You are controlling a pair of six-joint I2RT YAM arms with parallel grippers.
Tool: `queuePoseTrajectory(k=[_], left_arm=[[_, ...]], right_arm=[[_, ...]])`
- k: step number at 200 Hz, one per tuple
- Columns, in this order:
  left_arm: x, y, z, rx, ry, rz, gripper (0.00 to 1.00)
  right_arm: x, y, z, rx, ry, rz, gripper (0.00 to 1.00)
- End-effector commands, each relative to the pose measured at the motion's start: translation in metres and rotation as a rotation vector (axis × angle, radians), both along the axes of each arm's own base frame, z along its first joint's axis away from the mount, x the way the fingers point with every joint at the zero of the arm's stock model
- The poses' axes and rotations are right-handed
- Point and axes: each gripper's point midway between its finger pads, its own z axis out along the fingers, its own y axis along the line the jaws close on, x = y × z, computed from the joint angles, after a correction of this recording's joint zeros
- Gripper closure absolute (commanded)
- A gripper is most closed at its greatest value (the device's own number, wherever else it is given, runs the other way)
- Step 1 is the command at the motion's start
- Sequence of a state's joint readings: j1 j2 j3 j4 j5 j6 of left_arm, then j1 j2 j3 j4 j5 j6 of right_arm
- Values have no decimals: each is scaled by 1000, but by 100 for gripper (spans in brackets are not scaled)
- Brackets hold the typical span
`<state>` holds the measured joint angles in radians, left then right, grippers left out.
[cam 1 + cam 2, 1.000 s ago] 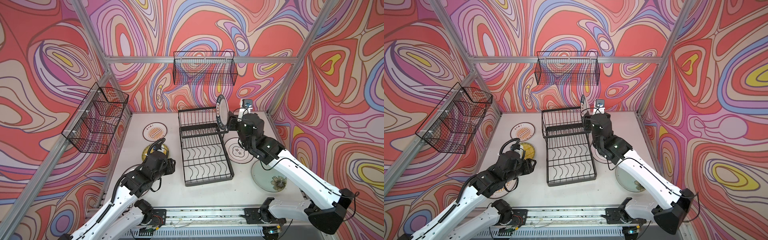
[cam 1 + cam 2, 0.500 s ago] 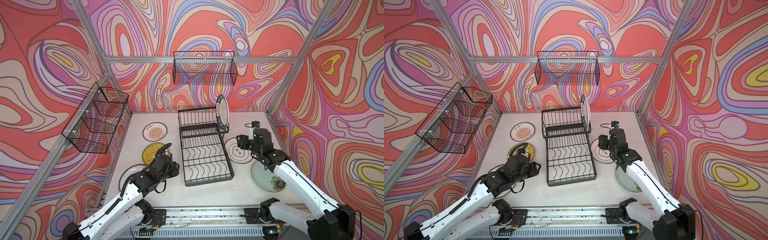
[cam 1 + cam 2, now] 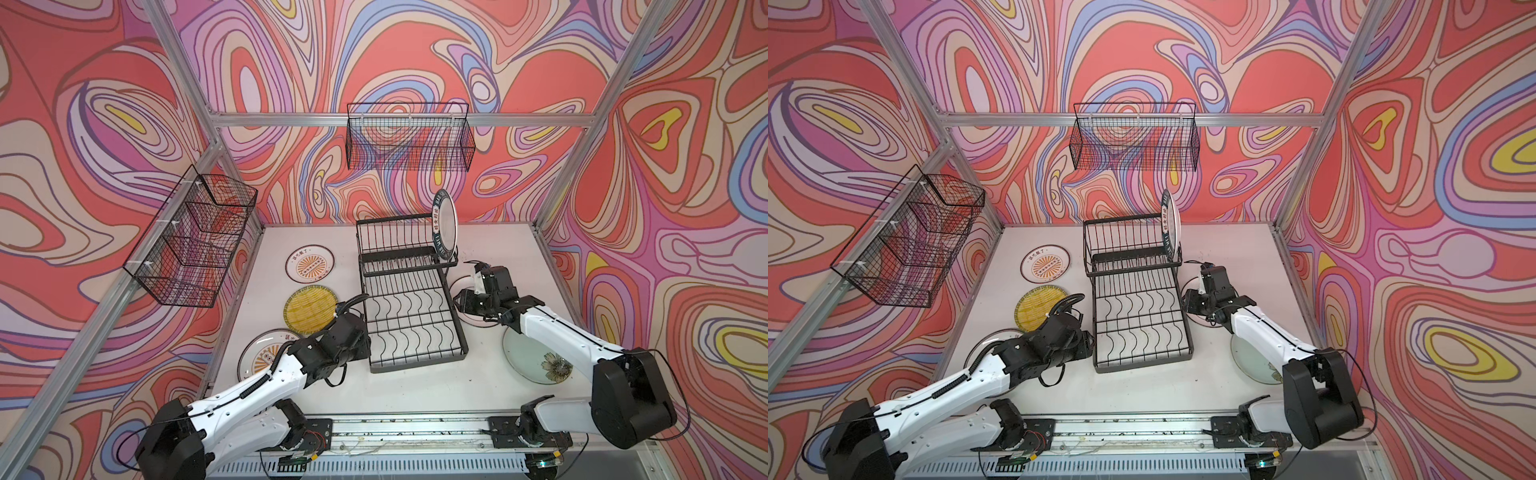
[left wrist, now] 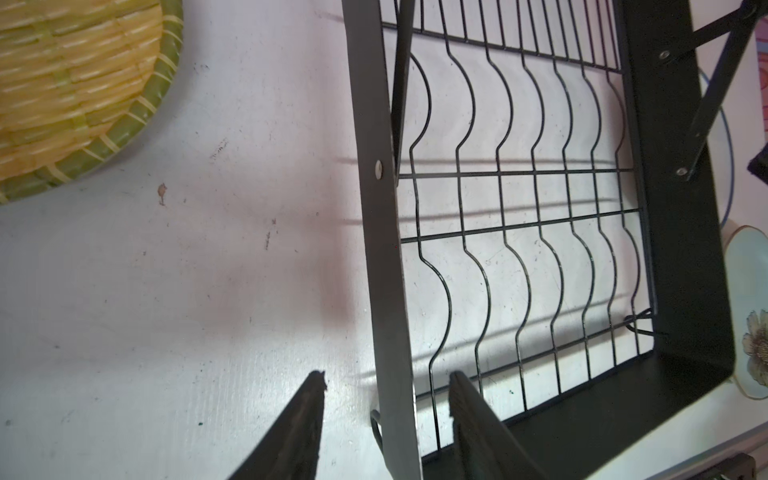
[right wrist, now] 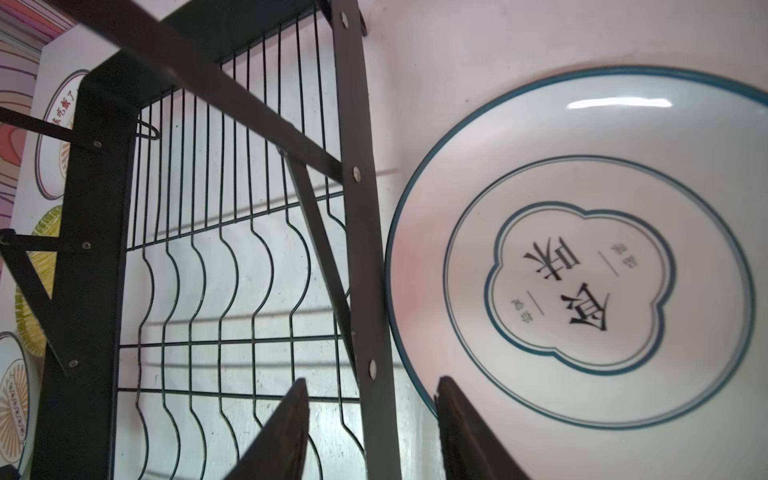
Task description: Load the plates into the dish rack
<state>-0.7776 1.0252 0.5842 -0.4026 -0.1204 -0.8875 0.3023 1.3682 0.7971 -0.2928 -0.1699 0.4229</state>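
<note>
**One plate racked, five lying flat on the bench**

One round plate with a dark-lettered rim [image 3: 445, 226] stands on edge at the far right of the raised tier of the black wire dish rack [image 3: 409, 316], where the slot wires keep it upright. The low tray of wavy wires nearer the arms is bare.

Left of the rack, three plates lie on the white bench [image 3: 415, 395]. A white plate with an orange sunburst [image 3: 309, 266] is farthest and a yellow woven-look plate [image 3: 309, 309] is nearer. A second sunburst plate [image 3: 257, 359] is nearest, partly hidden under the left arm [image 3: 291, 374].

Right of the rack lies a white plate with a blue cloud outline [image 5: 582, 282], its rim just beside the rack's right rail. Nearer is a pale green floral plate [image 3: 536, 357], partly under the right arm [image 3: 561, 332].

The left jaws are apart and straddle the rack's left rail towards its near end. A gap shows on each side of the rail, so they hold nothing. The right jaws are also apart and straddle the right rail, one over the tray wires and one at the cloud plate's rim. I cannot tell whether that one touches the rim.

With a rail between each pair, the likely aim is to steady or shift the rack. The right arm may instead be going for the cloud plate, which lies very close to the rail for an edge grasp.
</note>
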Motion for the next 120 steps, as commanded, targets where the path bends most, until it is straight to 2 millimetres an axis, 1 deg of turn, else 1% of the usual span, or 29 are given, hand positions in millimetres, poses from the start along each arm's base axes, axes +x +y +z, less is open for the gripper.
queuePoseTrajectory(k=[1, 18, 53, 120], left_arm=[[5, 1, -1, 19, -17, 23, 49], [5, 1, -2, 23, -21, 25, 50], [5, 2, -4, 21, -24, 30, 51], [5, -8, -13, -12, -6, 15, 52]], right_arm=[[3, 11, -2, 57, -6, 25, 51], [4, 15, -4, 77, -5, 35, 52], [7, 23, -11, 111, 0, 61, 57], [15, 32, -17, 148, 7, 74, 60]])
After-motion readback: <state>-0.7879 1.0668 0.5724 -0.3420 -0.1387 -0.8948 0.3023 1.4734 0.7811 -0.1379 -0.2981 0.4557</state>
